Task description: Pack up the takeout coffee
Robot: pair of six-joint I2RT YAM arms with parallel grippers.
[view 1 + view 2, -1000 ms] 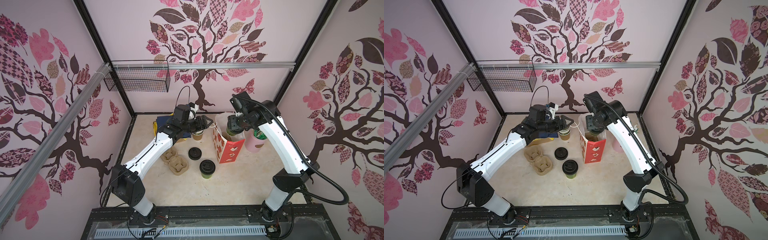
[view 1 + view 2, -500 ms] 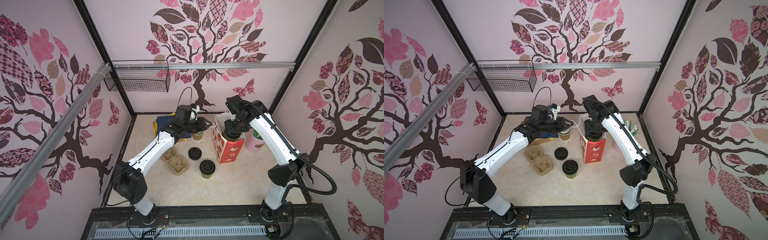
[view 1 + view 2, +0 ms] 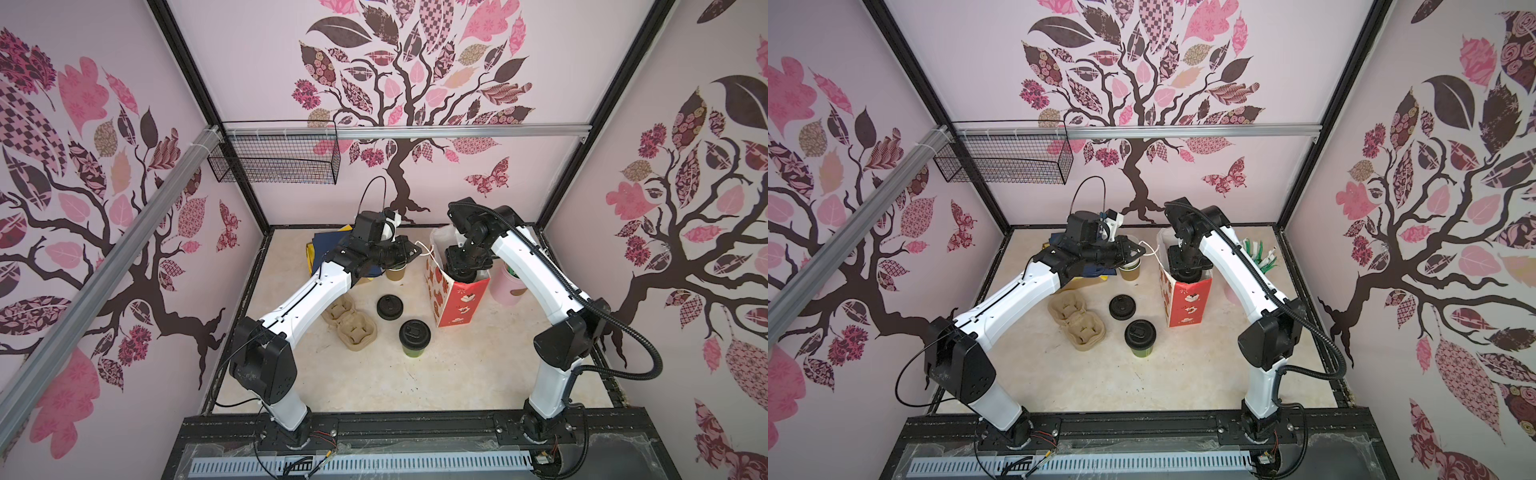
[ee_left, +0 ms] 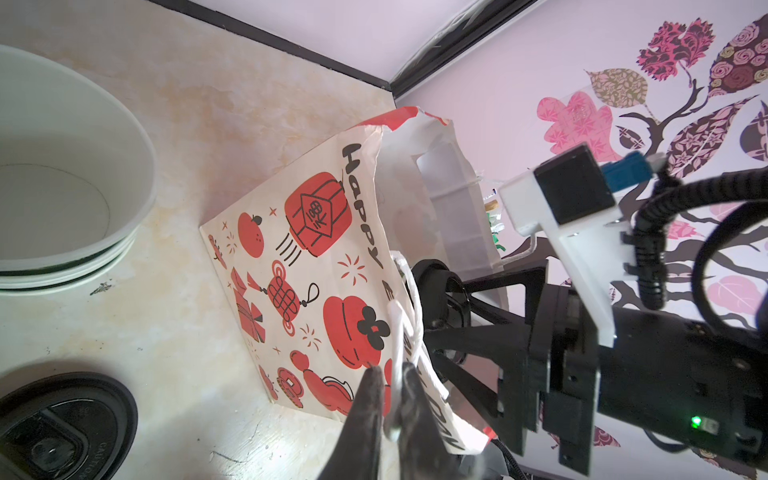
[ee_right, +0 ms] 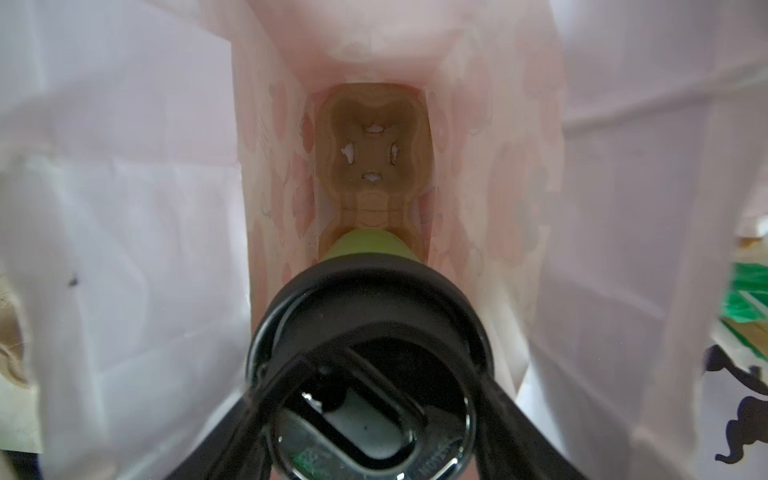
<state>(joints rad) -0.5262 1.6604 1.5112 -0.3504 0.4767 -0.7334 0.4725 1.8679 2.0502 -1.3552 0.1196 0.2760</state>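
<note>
My right gripper (image 5: 374, 386) is shut on a takeout coffee, a green cup (image 5: 365, 247) with a black sip lid (image 5: 370, 299). It holds the cup inside the red and white paper bag (image 3: 457, 299) (image 3: 1187, 305), above a cardboard carrier (image 5: 374, 141) on the bag's floor. My left gripper (image 4: 390, 376) is shut on the bag's white string handle (image 4: 399, 328); in both top views it sits at the bag's left rim (image 3: 415, 249) (image 3: 1142, 251). A second lidded green cup (image 3: 414, 338) (image 3: 1140, 338) stands on the table in front of the bag.
A loose black lid (image 3: 390, 306) and a brown paper cup (image 3: 395, 272) lie left of the bag. A cardboard cup carrier (image 3: 349, 324) sits under my left arm. Dark folders (image 3: 328, 249) lie at the back and a pink container (image 3: 505, 286) stands right of the bag.
My left gripper has shut on the bag's string handle. My right arm has lowered the lidded green cup into the bag.
</note>
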